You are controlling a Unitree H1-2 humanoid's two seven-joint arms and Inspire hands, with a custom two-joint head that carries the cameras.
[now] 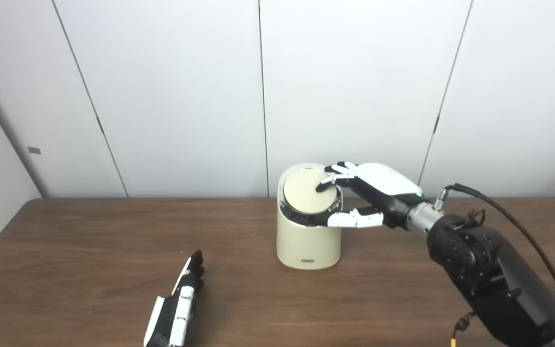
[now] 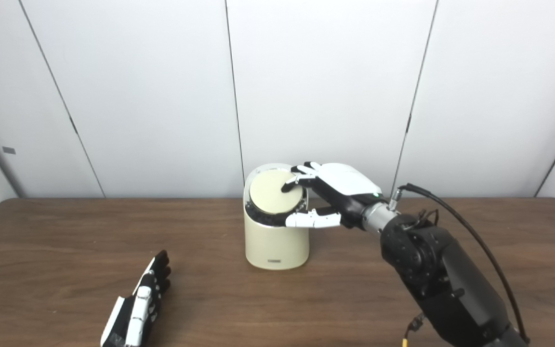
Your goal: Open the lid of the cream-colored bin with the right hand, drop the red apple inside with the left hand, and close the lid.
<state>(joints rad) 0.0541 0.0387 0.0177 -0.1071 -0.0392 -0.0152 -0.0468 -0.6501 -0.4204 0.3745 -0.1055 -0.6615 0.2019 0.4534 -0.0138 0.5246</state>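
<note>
Left eye view first: the right hand (image 1: 369, 195) is up at the top of the cream-colored bin (image 1: 308, 241), fingers loosely spread, with one dark fingertip resting on the round lid (image 1: 306, 192) and the thumb stretched along the rim on the side nearest me. It's not gripping anything, more like pressing or feeling the lid. The lid looks tilted toward the camera, but I honestly can't tell if that's just how it sits or if it's starting to tip. No opening is visible, so I'd call it shut.

The left hand (image 1: 176, 308) is held on edge over the table (image 1: 65, 250), well apart from the bin, fingers straight and pressed together, holding nothing.

Funny part: no red apple anywhere. Not in the left hand, not on the table, not beside the bin. Either it's already inside or it's out of frame, and I can't say which.

Right eye view: same story from a bit over. The right hand (image 2: 335, 193) has a fingertip on the lid (image 2: 275, 192) and the thumb is just under it against the bin (image 2: 275, 241) rim. The left hand (image 2: 138, 308) is thumb-side up over the table (image 2: 41, 241), empty, fingers together. Still no apple.

So my read on progress is either we're at the lid-opening step with the apple missing, or at the tail end, pushing the lid closed after the drop. With the left hand parked empty and no apple in sight, I lean toward the second, but that's a guess.
</note>
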